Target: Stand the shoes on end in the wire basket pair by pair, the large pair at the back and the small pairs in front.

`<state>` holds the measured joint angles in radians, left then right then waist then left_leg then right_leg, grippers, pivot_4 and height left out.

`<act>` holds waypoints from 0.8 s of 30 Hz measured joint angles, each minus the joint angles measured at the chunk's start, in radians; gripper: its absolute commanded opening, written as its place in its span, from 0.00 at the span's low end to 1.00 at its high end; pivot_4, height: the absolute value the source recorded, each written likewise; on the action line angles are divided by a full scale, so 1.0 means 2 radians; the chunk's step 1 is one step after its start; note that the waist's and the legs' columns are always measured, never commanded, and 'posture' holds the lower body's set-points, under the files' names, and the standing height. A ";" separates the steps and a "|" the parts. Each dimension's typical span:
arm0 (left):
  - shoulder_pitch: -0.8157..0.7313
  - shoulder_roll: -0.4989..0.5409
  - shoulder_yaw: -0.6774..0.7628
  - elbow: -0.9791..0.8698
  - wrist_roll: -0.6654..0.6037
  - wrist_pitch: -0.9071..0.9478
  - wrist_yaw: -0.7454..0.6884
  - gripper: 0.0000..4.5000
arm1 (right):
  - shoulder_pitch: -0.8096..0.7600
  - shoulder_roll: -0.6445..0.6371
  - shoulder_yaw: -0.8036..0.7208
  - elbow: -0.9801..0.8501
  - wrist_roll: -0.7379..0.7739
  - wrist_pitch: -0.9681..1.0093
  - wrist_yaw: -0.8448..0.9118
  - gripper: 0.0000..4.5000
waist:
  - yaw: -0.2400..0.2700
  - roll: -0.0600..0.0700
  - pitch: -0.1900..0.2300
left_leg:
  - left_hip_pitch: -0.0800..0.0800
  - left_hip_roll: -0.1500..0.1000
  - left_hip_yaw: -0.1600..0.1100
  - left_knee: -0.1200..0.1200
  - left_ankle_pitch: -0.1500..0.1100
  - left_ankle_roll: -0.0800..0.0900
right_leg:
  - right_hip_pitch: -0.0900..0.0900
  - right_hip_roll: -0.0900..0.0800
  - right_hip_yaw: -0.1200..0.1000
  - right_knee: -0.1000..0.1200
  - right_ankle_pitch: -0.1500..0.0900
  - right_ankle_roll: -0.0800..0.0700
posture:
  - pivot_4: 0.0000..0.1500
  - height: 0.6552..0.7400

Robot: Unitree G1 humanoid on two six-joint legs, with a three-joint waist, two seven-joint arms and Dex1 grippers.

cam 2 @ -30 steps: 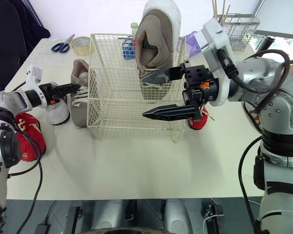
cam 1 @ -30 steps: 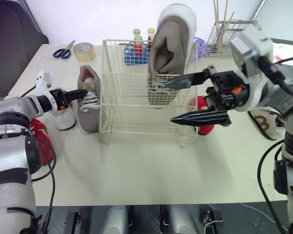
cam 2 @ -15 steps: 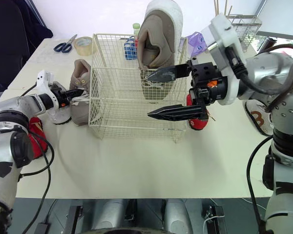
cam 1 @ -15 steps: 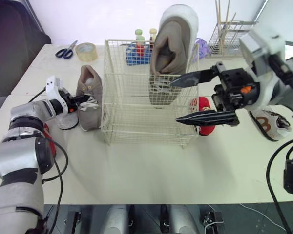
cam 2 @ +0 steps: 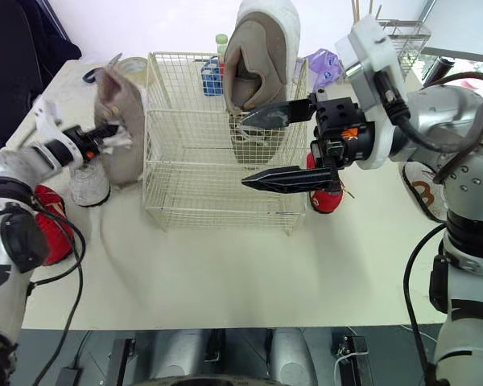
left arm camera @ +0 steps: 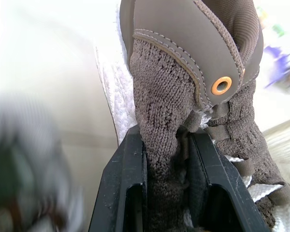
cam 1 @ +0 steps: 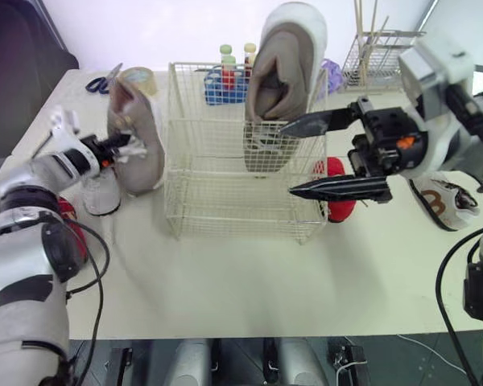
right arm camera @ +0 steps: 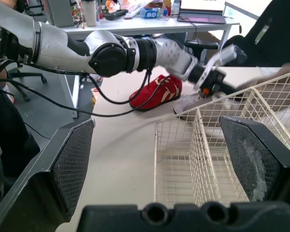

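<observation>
My left gripper (cam 1: 117, 149) is shut on the knit side of a brown shoe (cam 1: 137, 133), which hangs tilted above the table just left of the wire basket (cam 1: 241, 201). In the left wrist view both fingers (left arm camera: 130, 193) pinch that side (left arm camera: 164, 159). Its large brown mate (cam 1: 286, 72) stands on end in the basket's back right part. My right gripper (cam 1: 326, 157) hangs open at the basket's right side, holding nothing. A small white shoe (cam 1: 101, 193) and a red shoe (cam 2: 48, 217) lie left of the basket. Another red shoe (cam 1: 338, 201) lies behind the right gripper.
A white shoe with brown marking (cam 1: 435, 201) lies at the far right. Behind the basket are scissors (cam 1: 101, 80), a tape roll (cam 1: 137, 76), a blue rack of bottles (cam 1: 225, 84) and a wire holder with sticks (cam 1: 378, 56). The table's front stretch is bare.
My left gripper closed on the brown shoe's side and raised the shoe off the table, tipping it up. The right gripper stayed open in about the same place.
</observation>
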<state>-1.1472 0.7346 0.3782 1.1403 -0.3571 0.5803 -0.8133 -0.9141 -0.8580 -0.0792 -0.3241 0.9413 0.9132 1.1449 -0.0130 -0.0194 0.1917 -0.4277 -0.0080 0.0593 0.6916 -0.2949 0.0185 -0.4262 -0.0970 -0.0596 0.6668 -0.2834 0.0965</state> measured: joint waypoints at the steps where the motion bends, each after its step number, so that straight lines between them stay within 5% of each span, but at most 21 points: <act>1: 0.001 0.002 0.000 -0.017 -0.004 0.005 -0.005 0.11 | 0.000 0.001 0.000 0.001 -0.001 -0.002 0.000 1.00 | 0.000 0.000 0.000 | 0.000 0.000 0.000 0.000 0.000 0.000 | 0.000 0.000 0.000 0.000 0.000 0.000 | 1.00 1.00; 10: 0.083 0.001 0.043 -0.187 -0.034 -0.035 0.035 0.11 | 0.000 0.003 -0.004 0.019 -0.017 -0.024 -0.001 1.00 | 0.002 -0.002 0.001 | -0.001 0.000 -0.001 0.003 -0.001 0.001 | 0.001 0.000 0.000 0.000 0.000 0.001 | 1.00 1.00; 17: 0.003 0.029 0.047 -0.383 -0.043 -0.123 0.081 0.11 | -0.001 -0.057 -0.076 0.056 -0.006 -0.009 -0.024 1.00 | 0.012 -0.002 0.001 | -0.004 -0.001 -0.003 0.004 -0.001 0.002 | 0.000 -0.001 -0.001 -0.002 0.002 0.003 | 1.00 1.00; 24: 0.002 -0.112 -0.063 -0.511 -0.010 -0.217 0.126 0.11 | 0.014 -0.079 -0.090 0.033 0.007 0.020 -0.054 1.00 | 0.025 -0.001 0.000 | 0.003 -0.001 -0.003 0.005 -0.001 0.003 | 0.009 0.000 -0.001 -0.005 0.002 0.003 | 1.00 1.00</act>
<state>-1.1431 0.5101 0.2517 0.1177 -0.3771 0.1457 -0.5607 -0.8856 -1.0164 -0.2593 -0.2583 0.9561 0.9535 1.0378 0.0368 -0.0206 0.1910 -0.4212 -0.0094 0.0538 0.7009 -0.2970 0.0238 -0.4075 -0.0971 -0.0623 0.6562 -0.2793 0.1024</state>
